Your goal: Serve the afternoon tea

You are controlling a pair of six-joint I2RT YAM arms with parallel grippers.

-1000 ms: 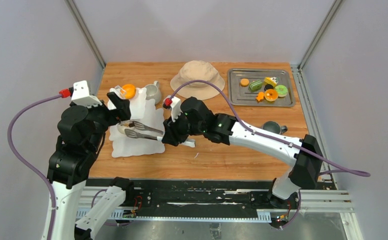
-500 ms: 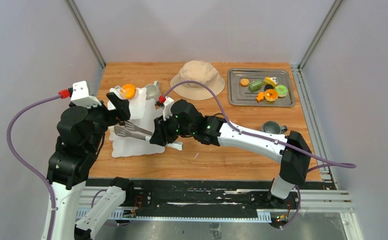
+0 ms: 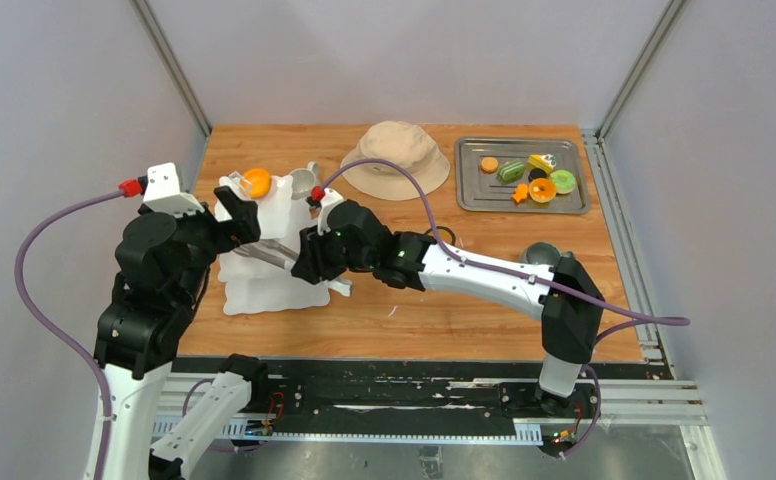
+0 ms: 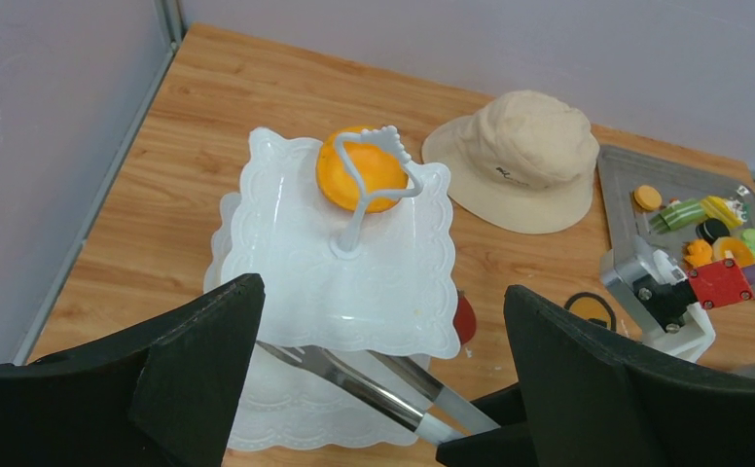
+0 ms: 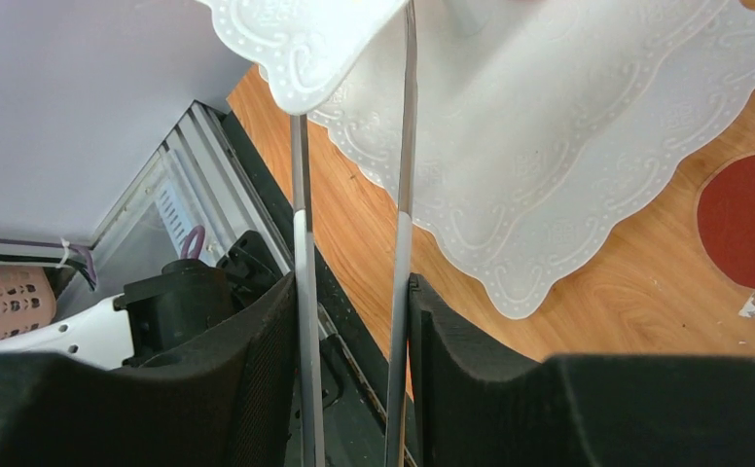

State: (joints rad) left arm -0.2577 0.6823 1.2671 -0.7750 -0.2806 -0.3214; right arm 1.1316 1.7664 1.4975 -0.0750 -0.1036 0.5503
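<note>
The white wavy-edged three-tier stand (image 3: 264, 285) stands at the left of the table, with an orange pastry (image 3: 256, 181) on its top tier. My right gripper (image 3: 309, 262) is shut on the handles of the long metal tongs (image 3: 269, 252). Their tips reach in under an upper tier, over a lower one (image 4: 286, 409). In the right wrist view both tong arms (image 5: 403, 146) run between my fingers (image 5: 257, 350). No pastry shows in the tongs. My left gripper (image 3: 244, 222) is wide open and empty beside the stand. The white mug (image 3: 304, 182) stands behind the stand, and the grey mug (image 3: 541, 254) is at the right.
A metal tray (image 3: 472, 195) at the back right holds several pastries, orange, green and yellow. The beige bucket hat (image 3: 396, 158) lies at the back middle. A flat red disc (image 5: 748, 219) lies on the wood beside the stand's base.
My right arm has moved left with the tongs, and their tips have slid in under the stand's upper tier. The left arm has barely moved.
</note>
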